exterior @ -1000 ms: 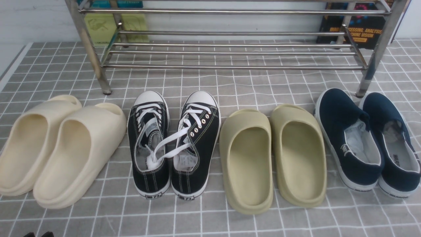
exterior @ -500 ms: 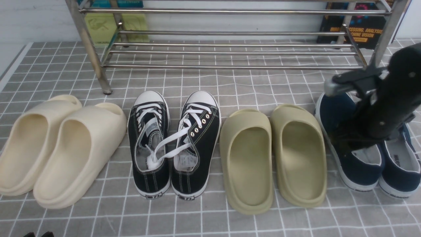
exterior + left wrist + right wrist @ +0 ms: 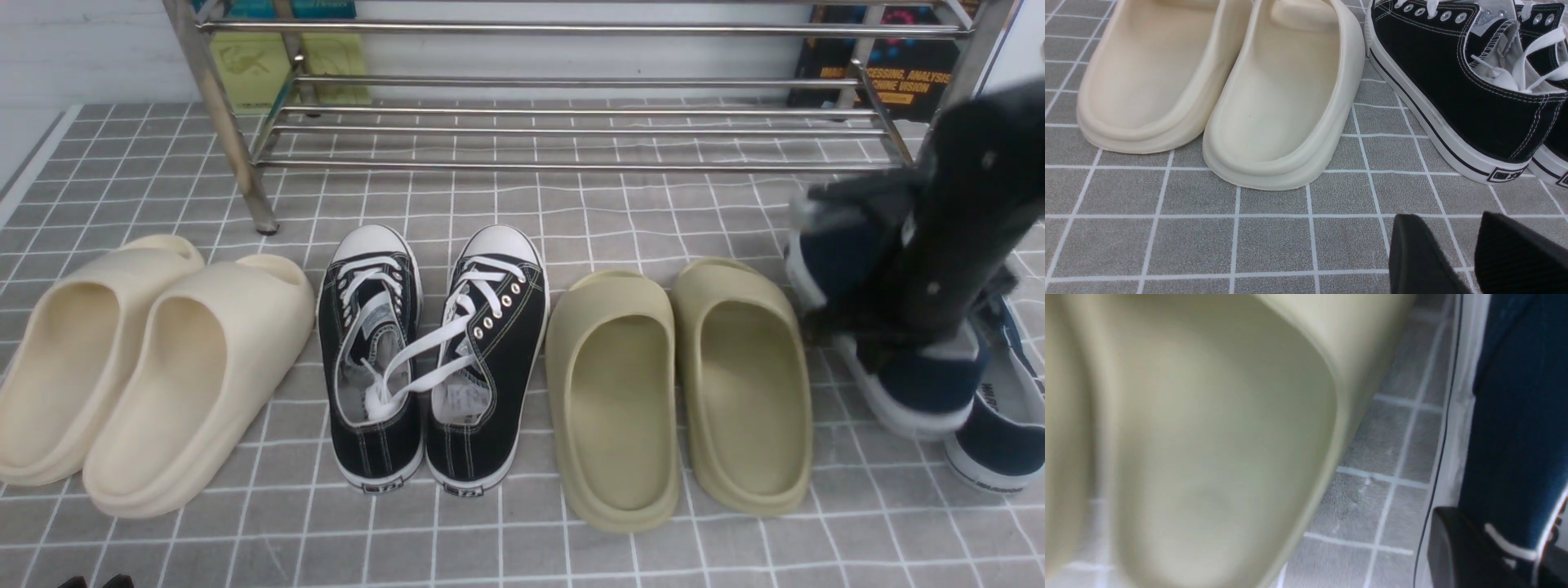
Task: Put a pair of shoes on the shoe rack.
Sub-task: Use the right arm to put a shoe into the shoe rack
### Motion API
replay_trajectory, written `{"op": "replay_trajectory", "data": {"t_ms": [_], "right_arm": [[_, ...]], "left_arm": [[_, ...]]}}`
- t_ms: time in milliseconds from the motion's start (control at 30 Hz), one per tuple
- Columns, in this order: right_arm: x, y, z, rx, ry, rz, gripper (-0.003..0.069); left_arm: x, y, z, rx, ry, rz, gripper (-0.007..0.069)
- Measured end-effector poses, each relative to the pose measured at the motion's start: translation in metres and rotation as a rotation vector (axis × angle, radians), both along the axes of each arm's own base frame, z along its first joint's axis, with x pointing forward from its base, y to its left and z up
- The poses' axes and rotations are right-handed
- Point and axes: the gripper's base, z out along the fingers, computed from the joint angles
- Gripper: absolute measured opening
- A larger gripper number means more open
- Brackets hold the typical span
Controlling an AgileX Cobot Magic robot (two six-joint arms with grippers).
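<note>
The two navy slip-on shoes sit at the right of the front view. My right gripper [image 3: 886,331] is shut on the side wall of the left navy shoe [image 3: 931,384], which is blurred and tilted, its heel raised off the cloth. In the right wrist view my right gripper [image 3: 1504,551] has one finger [image 3: 1453,547] outside the blue wall [image 3: 1515,437] and the other inside. The other navy shoe [image 3: 1000,433] lies on the cloth beside it. The steel shoe rack [image 3: 571,131] stands behind, its rails bare. My left gripper [image 3: 1447,228] is open and empty, low over the cloth at the front left.
On the grey checked cloth [image 3: 522,539] lie cream slides [image 3: 147,367], black lace-up sneakers [image 3: 433,359] and olive slides [image 3: 678,384] in a row, left to right. Books [image 3: 890,57] stand behind the rack. The rack's right front leg [image 3: 955,90] is just behind my right arm.
My right arm came in from the right and closed on the left navy shoe. That shoe has now risen and shifted a little to the right. The left arm has not moved.
</note>
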Motion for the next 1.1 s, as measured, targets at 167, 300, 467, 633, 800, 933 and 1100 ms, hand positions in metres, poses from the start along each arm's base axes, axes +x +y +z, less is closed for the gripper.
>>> {"op": "replay_trajectory", "data": {"t_ms": [167, 300, 467, 633, 800, 933, 1100], "right_arm": [[-0.002, 0.02, 0.043, 0.018, -0.12, 0.09, 0.0041], [0.018, 0.03, 0.049, 0.047, -0.21, 0.118, 0.0041], [0.057, 0.031, 0.038, 0.055, -0.246, 0.091, 0.0041], [0.108, 0.028, 0.018, 0.057, -0.29, 0.053, 0.0041], [0.144, 0.035, 0.009, 0.072, -0.378, 0.051, 0.0041], [0.158, 0.039, 0.011, 0.085, -0.429, 0.052, 0.0049], [0.163, 0.04, 0.005, 0.087, -0.438, 0.052, 0.0131]], "left_arm": [[0.0, 0.0, 0.0, 0.0, 0.0, 0.0, 0.0238], [0.0, 0.0, 0.0, 0.0, 0.0, 0.0, 0.0238], [0.0, 0.0, 0.0, 0.0, 0.0, 0.0, 0.0238], [0.0, 0.0, 0.0, 0.0, 0.0, 0.0, 0.0238], [0.0, 0.0, 0.0, 0.0, 0.0, 0.0, 0.0238], [0.0, 0.0, 0.0, 0.0, 0.0, 0.0, 0.0238], [0.0, 0.0, 0.0, 0.0, 0.0, 0.0, 0.0238]]}}
